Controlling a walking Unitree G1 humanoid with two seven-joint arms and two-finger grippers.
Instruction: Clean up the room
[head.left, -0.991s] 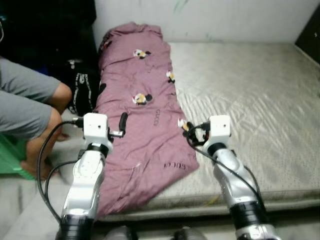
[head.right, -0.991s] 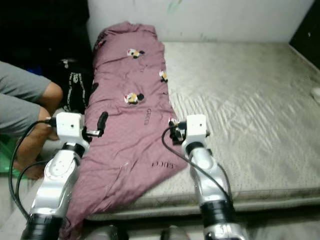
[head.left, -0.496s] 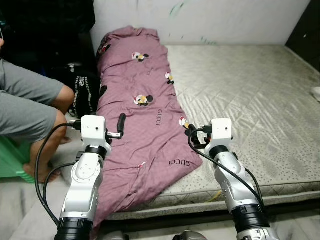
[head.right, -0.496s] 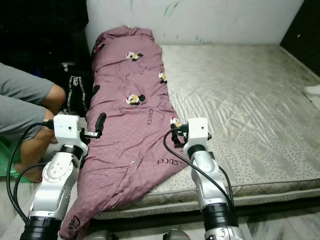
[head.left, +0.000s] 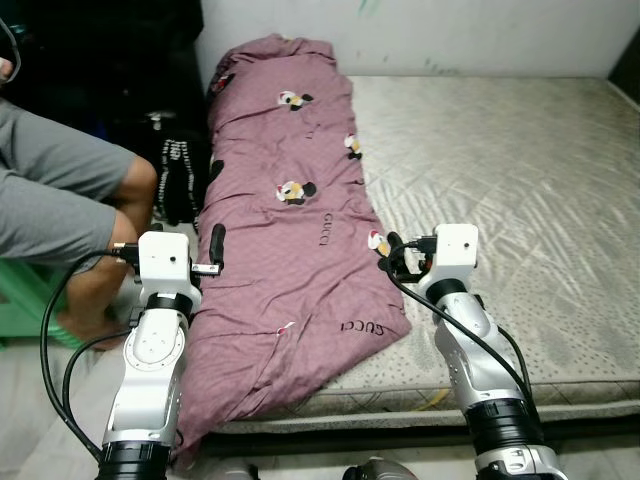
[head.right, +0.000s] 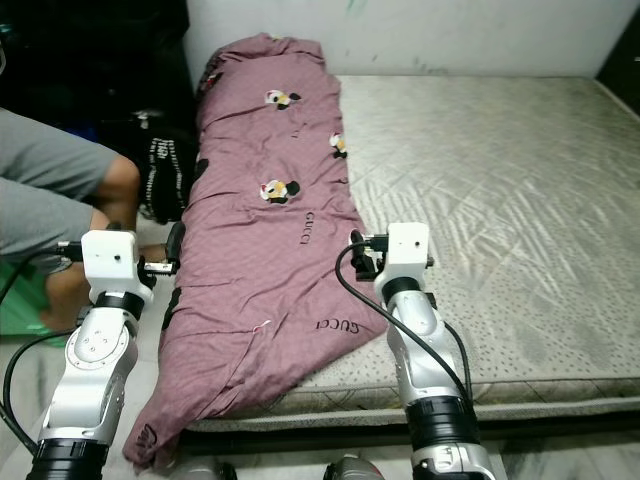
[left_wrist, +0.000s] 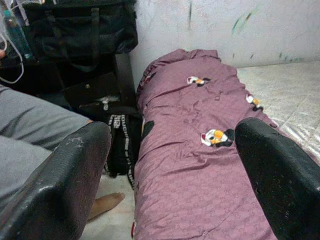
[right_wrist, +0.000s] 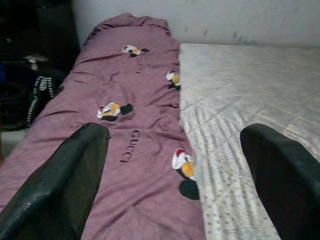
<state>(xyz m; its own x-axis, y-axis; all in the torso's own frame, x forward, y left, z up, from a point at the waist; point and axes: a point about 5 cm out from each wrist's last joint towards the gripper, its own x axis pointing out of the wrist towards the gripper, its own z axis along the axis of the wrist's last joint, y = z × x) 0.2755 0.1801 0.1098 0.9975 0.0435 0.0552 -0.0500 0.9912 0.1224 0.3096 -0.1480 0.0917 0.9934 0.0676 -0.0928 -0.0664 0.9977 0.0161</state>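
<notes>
One mauve blanket (head.left: 300, 230) lengthwise along mattress (head.left: 520, 200), toward the wall.

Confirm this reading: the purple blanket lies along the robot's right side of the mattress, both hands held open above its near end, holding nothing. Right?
Not quite. The head views show the purple blanket along the robot's left side of the mattress. The rest stands: left hand and right hand are open and hold nothing.

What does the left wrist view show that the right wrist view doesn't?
Left wrist: a black bag up by the wall, a person's grey-clad leg and bare foot.
Right wrist: a broad stretch of bare mattress beside the blanket.
Both: the purple blanket with cartoon patches, the white wall, and open jaws over it.
</notes>
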